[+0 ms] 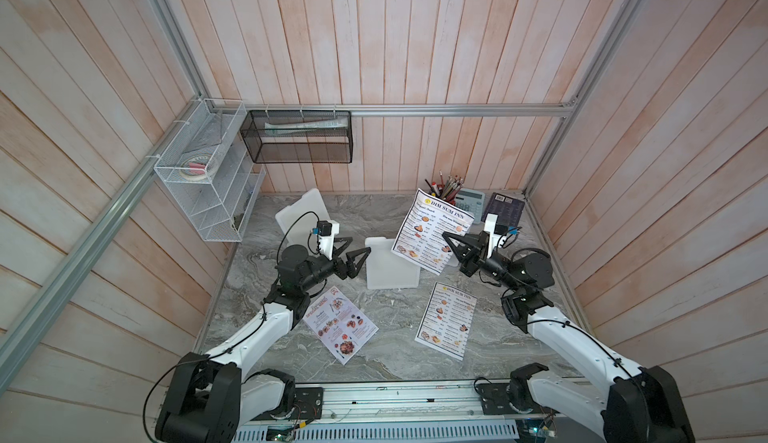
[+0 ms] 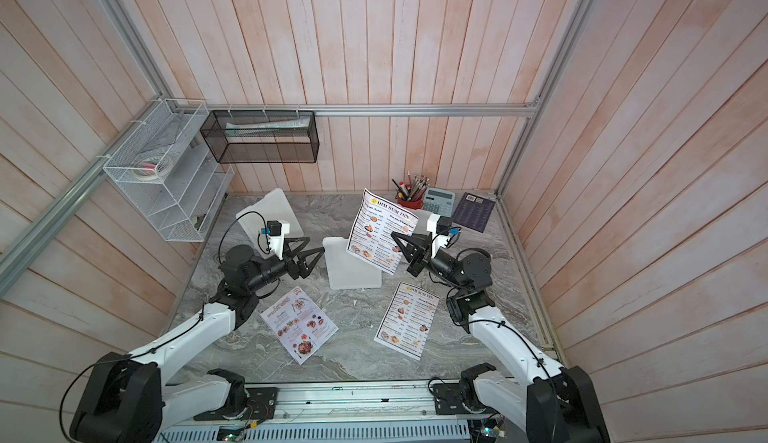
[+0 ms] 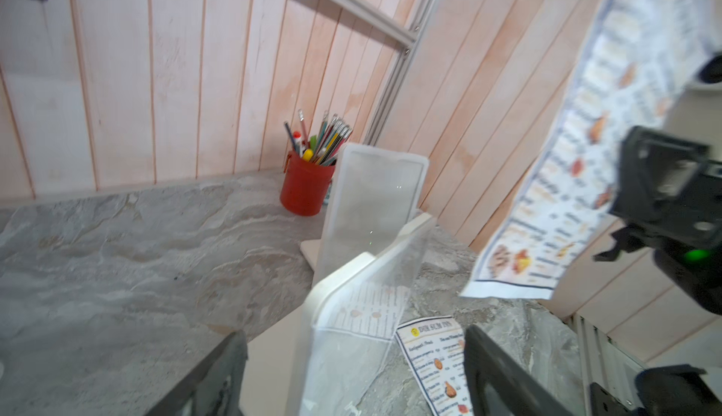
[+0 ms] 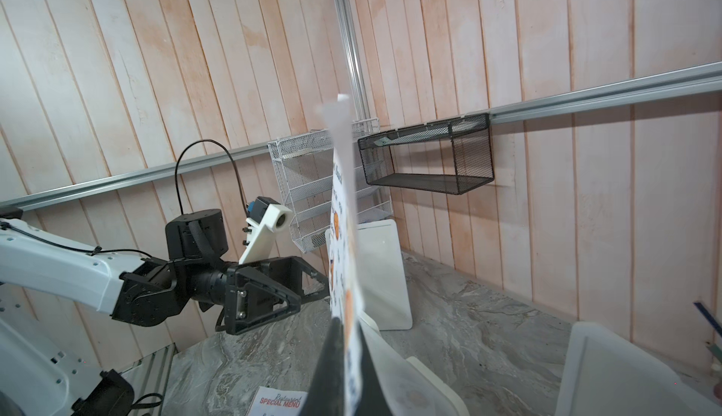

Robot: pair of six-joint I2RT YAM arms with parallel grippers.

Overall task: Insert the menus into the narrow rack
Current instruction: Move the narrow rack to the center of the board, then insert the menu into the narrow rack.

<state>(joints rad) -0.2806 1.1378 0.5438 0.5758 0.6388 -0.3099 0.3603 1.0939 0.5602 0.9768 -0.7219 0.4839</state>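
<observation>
My right gripper (image 1: pixel 446 239) is shut on a white "DIM SUM INN" menu (image 1: pixel 432 233), holding it upright above the table's middle; its fingers (image 4: pixel 332 355) pinch the sheet's right edge. To the sheet's left, my left gripper (image 1: pixel 358 245) stands open and empty, clear of the sheet. A second "DIM SUM INN" menu (image 1: pixel 446 320) lies flat at the front right. The colourful "Special Menu" (image 1: pixel 340 324) lies flat at the front left. A narrow black mesh rack (image 1: pixel 299 137) hangs from the back wall rail with some paper in it.
A white wire shelf rack (image 1: pixel 203 179) hangs on the left wall. White plastic stands (image 1: pixel 390 270) (image 1: pixel 301 216) sit on the marble table. At the back right are a red pencil cup (image 2: pixel 411 202), a calculator (image 1: pixel 469 202) and a dark booklet (image 1: pixel 505 208).
</observation>
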